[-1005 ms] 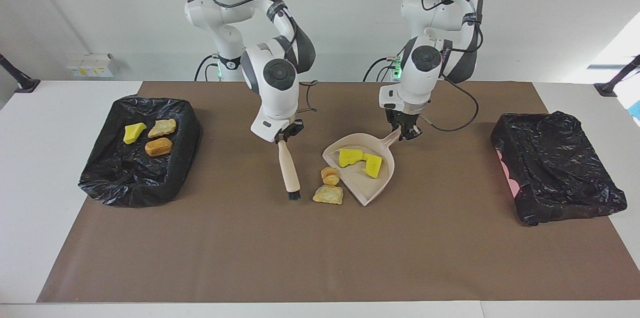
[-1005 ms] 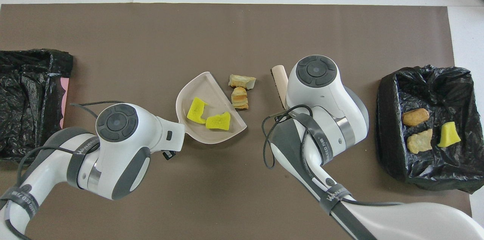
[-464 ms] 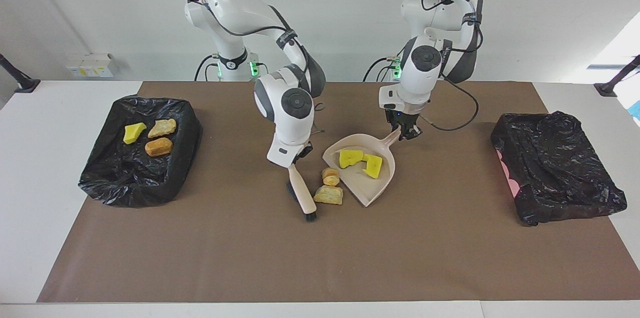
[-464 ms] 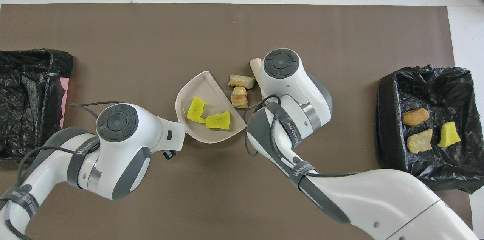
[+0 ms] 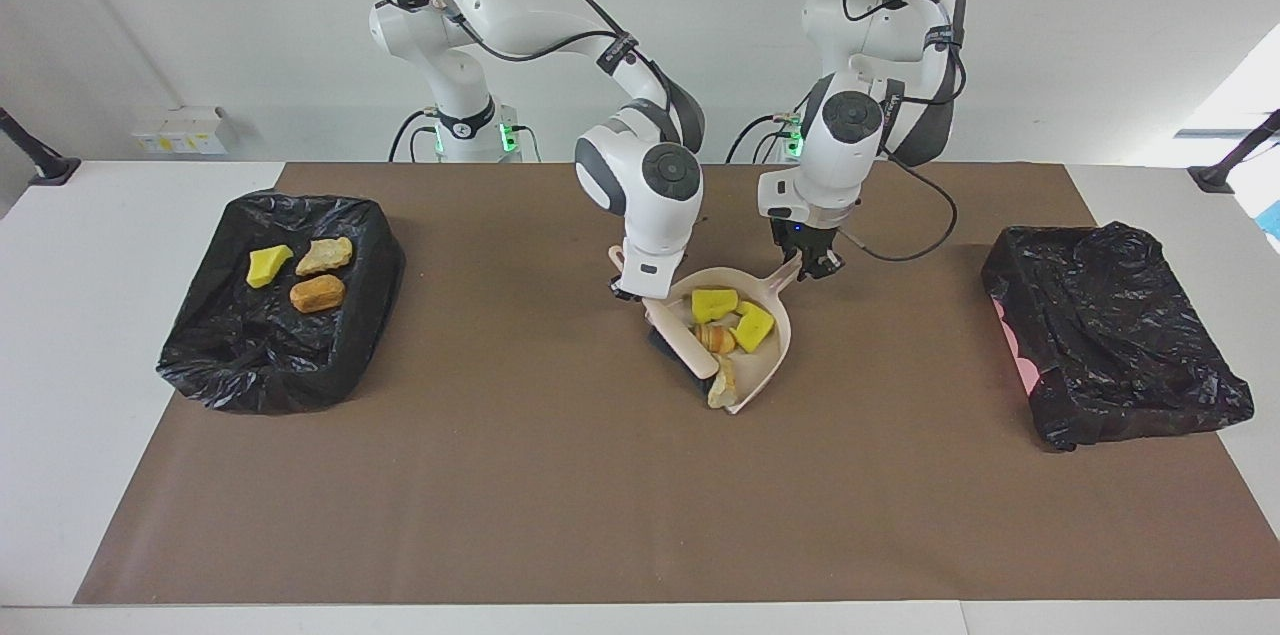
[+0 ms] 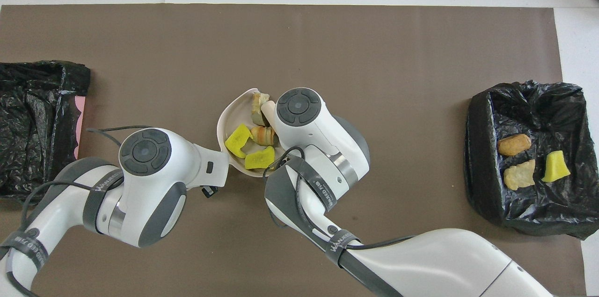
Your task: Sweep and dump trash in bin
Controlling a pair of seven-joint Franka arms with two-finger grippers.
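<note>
The right gripper (image 5: 630, 287), clamped on the brush (image 5: 682, 351), has swept across to the dustpan (image 5: 775, 355), pushing the last two pastry bits (image 5: 718, 365) in beside the yellow wedges (image 5: 735, 314). The left gripper (image 5: 815, 265) grips the pan's handle; three bits lie in the bin (image 5: 215, 370) at the right arm's end of the counter. Dumping looks next.

You have two fixed cameras, both set high and well back from the work. One looks across the table (image 5: 640, 515) toward the robots, so their bases stand at the top of its picture and the wall rises above them. The other hangs above the robots' own end and looks steeply down and forward, with the arms entering from the bottom. They face each other's way, half a turn apart. Both take in the brown mat (image 6: 327, 44), the dustpan (image 5: 770, 355) at its middle and the two black-lined bins (image 6: 482, 180).
</note>
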